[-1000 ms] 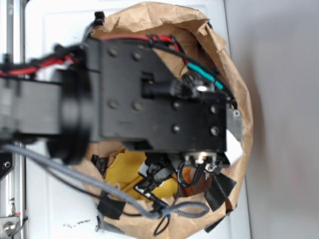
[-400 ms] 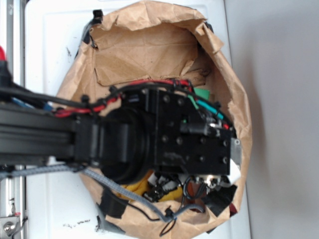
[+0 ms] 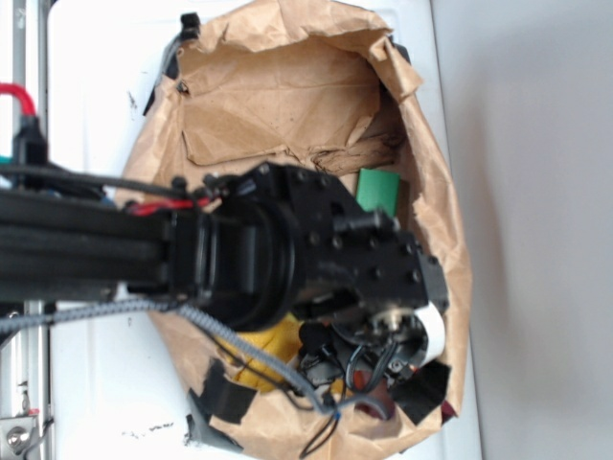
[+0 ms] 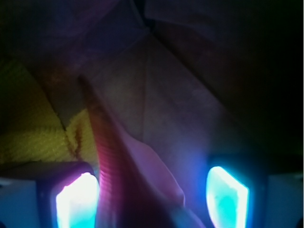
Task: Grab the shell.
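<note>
In the wrist view the shell (image 4: 118, 161), reddish and ridged, lies between my two glowing fingertips. Its long tail tapers up and to the left. It sits close to the left fingertip (image 4: 78, 199), with a gap to the right one (image 4: 227, 197). My gripper (image 4: 152, 199) is open around it. In the exterior view the gripper (image 3: 383, 369) is low inside the brown paper bag (image 3: 278, 96), and only a small orange-brown bit of the shell (image 3: 370, 385) shows under the wrist.
A yellow cloth (image 3: 268, 350) lies just left of the shell, also visible as the yellow cloth (image 4: 33, 128) by the left finger. A flat green block (image 3: 378, 189) rests by the bag's right wall. Crumpled paper walls surround the gripper.
The arm has moved toward the bottom of the exterior view and lower into the bag. The green block, covered before, now shows.
</note>
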